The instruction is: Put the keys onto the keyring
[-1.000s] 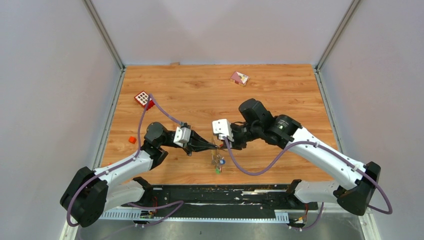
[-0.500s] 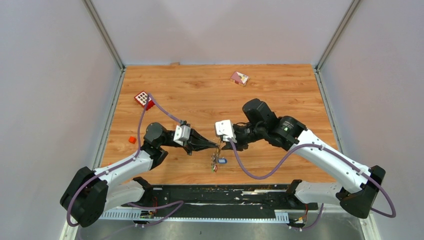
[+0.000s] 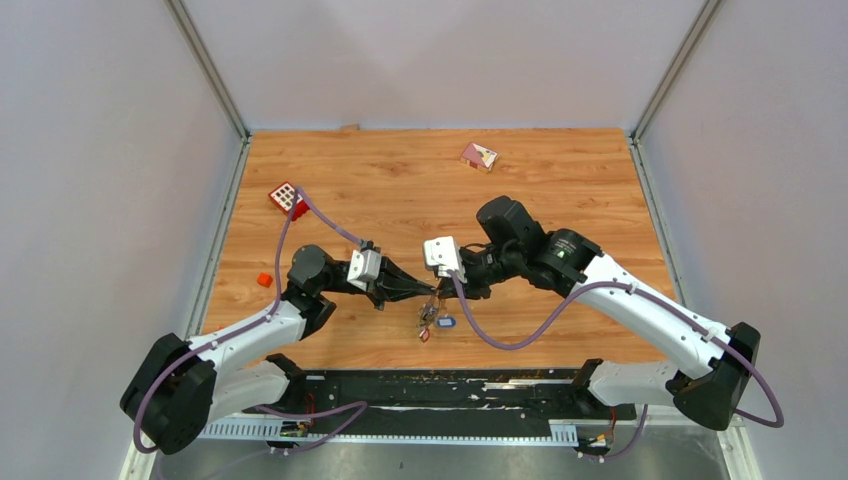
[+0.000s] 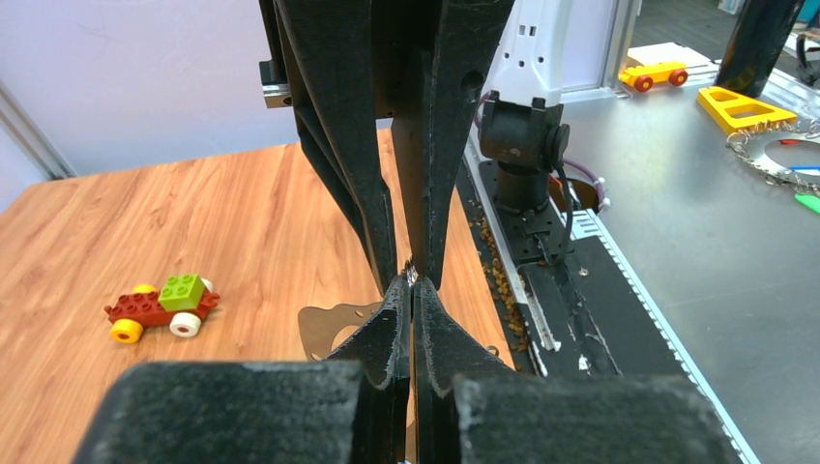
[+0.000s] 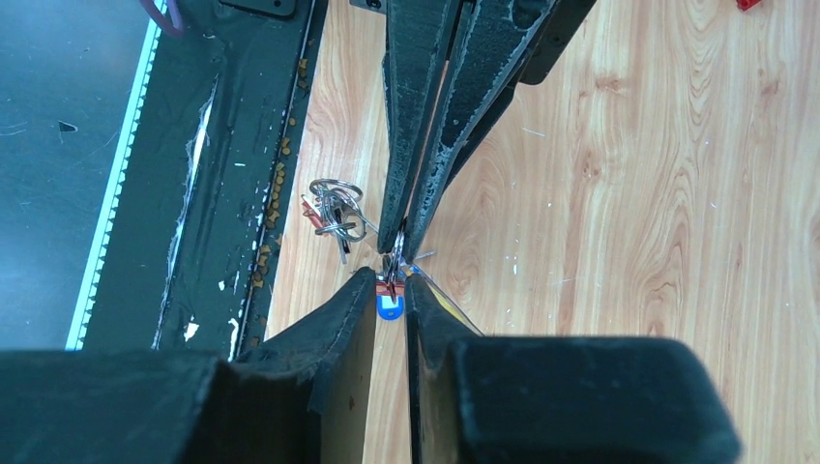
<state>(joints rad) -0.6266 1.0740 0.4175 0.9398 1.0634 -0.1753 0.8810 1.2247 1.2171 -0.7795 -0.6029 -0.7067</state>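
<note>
Nearest in, the black rail runs along the front edge of the table, close beneath both tools; little room on that side. Between the rail and the tips sit the keys, bunched up with the silver loops of the keyring.

Now the meeting point: left gripper and right gripper are nose to nose, tips all but touching. The left fingers are pressed tight together, with a glint of thin metal at their ends; whether it's pinched, I can't tell. The right fingers are set close with a thin gap between them; a blue tag and a small red piece show in that gap; gripped or not, I can't say.

Beyond the tips, bare wood opens wide; a toy car sits well apart on the far side. Out past the left gripper's wrist there's an orange cube near the table's left edge; farther back, a red block sits by that same edge. The back edge lies well apart from both tools.
</note>
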